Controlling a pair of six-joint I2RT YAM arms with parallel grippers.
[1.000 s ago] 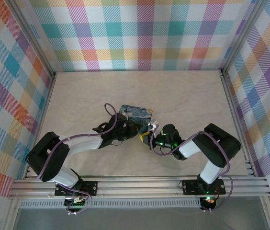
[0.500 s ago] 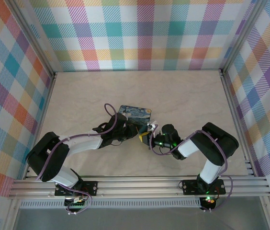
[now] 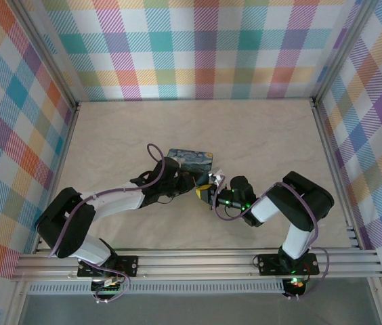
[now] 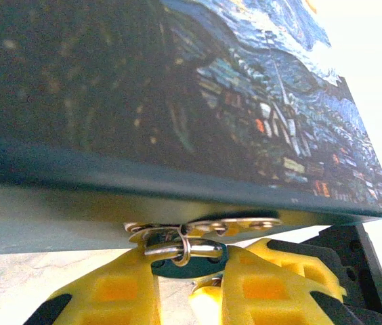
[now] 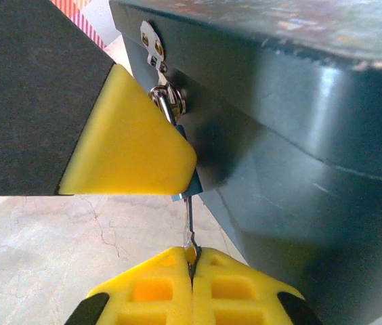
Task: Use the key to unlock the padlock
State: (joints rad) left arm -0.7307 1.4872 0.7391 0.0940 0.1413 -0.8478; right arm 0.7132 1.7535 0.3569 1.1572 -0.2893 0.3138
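Padlock clamped in L gripper; key pinched tight in fully-together R gripper.

Top camera looks down from behind; both wrist cameras (very close) face the tin.

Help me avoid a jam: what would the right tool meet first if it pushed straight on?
Probably the padlock: the right tool, shut on the key, points straight at it.

The right hand pinches the key just beneath the padlock.
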